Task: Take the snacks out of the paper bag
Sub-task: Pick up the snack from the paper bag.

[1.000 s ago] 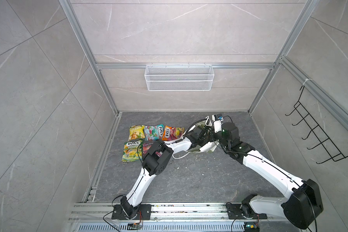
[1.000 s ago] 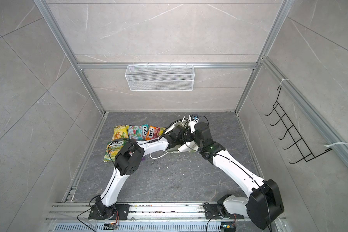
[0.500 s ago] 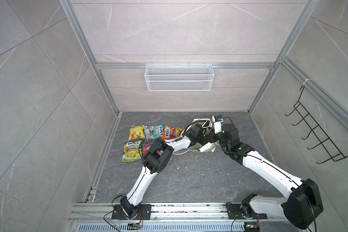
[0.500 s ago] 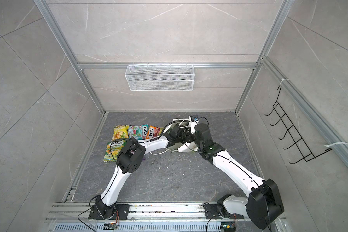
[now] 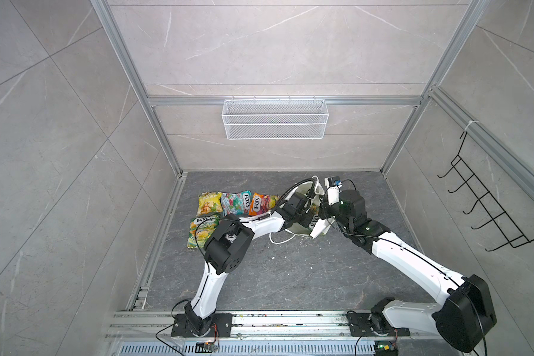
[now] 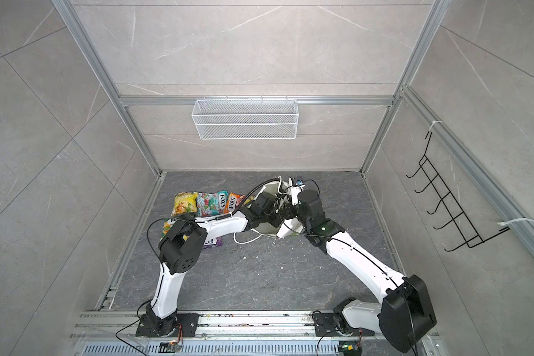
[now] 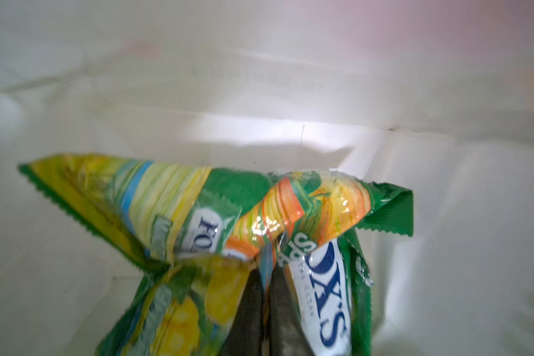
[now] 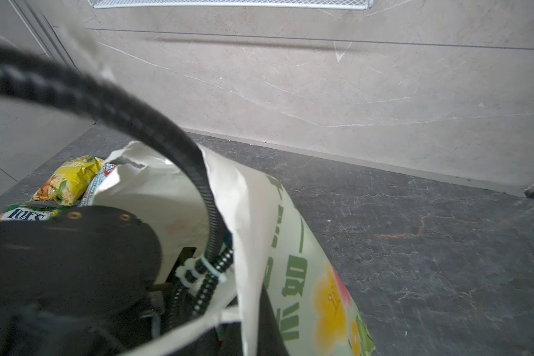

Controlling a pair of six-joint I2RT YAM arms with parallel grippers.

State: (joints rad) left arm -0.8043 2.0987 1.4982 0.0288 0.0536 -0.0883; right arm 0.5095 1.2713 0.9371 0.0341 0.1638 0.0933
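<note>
On the far left of the dark grey stone floor (image 5: 290, 271) lies a row of flat, shiny candy bags: a crinkly yellow packet (image 5: 209, 202), a teal and red packet (image 5: 236, 203) and an orange packet (image 5: 259, 204), side by side. In front of them lies a green and yellow packet (image 5: 201, 229). Beside that, in a top view, a purple packet (image 6: 213, 242) peeks out from under the white left arm (image 6: 222, 226). Next comes the white paper bag with green print (image 8: 259, 215). It is tipped over and crumpled, with its mouth toward the packets. A white cord handle (image 5: 275, 241) lies loose on the floor. The left arm reaches into the mouth of the bag. Inside, the walls are smooth, pale paper, and one more snack is there: a wrinkly green, yellow and orange packet marked FOX'S (image 7: 173, 197). The left gripper (image 7: 265, 271) has its two dark fingers pressed together, pinching a fold of this packet. To the right, the right gripper (image 8: 250, 311) is clamped tight on the bag's thin paper wall near the mouth. High on the back wall hangs a long white wire mesh basket (image 5: 275, 123). On the right wall hangs a thin black wire hook rack (image 5: 487, 193).
</note>
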